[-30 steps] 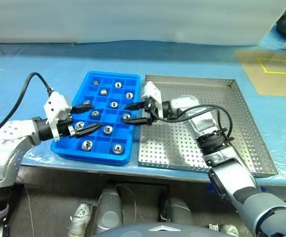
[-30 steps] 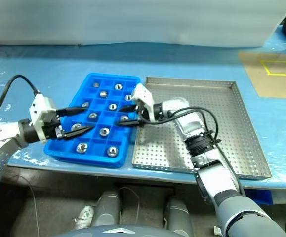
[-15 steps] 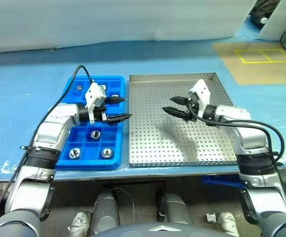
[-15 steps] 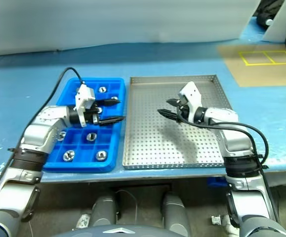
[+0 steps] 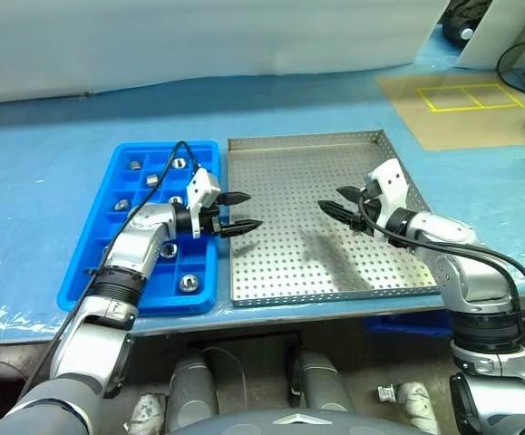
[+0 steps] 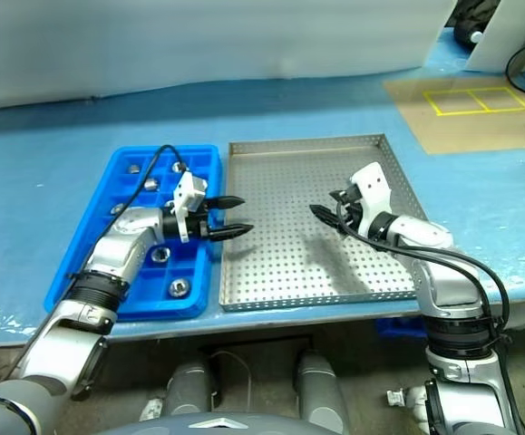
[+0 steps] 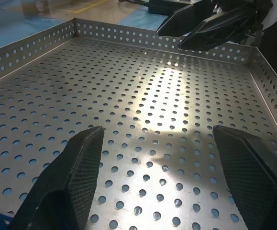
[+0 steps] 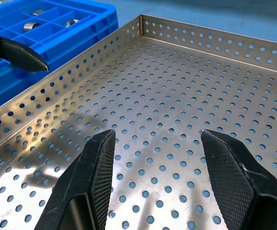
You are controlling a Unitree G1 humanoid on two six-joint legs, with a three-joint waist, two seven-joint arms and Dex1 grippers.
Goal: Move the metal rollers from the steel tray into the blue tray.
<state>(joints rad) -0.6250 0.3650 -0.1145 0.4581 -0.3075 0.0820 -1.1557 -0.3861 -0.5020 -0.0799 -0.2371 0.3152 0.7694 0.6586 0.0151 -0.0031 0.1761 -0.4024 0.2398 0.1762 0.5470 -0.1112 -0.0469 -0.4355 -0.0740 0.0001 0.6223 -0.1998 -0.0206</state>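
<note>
The steel tray (image 5: 289,172) lies at the table's middle, and its perforated floor shows bare. To its left sits the blue tray (image 5: 85,272) with several metal rollers (image 5: 188,284) in its compartments. My left gripper (image 5: 251,210) reaches level over the steel tray's left rim, open, with nothing between its fingers (image 7: 76,177). My right gripper (image 5: 332,198) hovers over the steel tray's right half, pointing towards the left one, open and holding nothing. The right wrist view shows the blue tray (image 8: 88,17), rollers (image 8: 33,25) and one left fingertip (image 8: 14,50).
A blue sheet (image 5: 53,127) covers the table. A brown mat with yellow lines (image 5: 452,104) lies at the back right. A black cable (image 5: 167,168) loops over the blue tray from my left arm. The table's front edge runs just below both trays.
The camera has shifted. My left gripper moved right, from over the blue tray to the steel tray's left rim. My right gripper drew back right, from the blue tray's edge across the steel tray.
</note>
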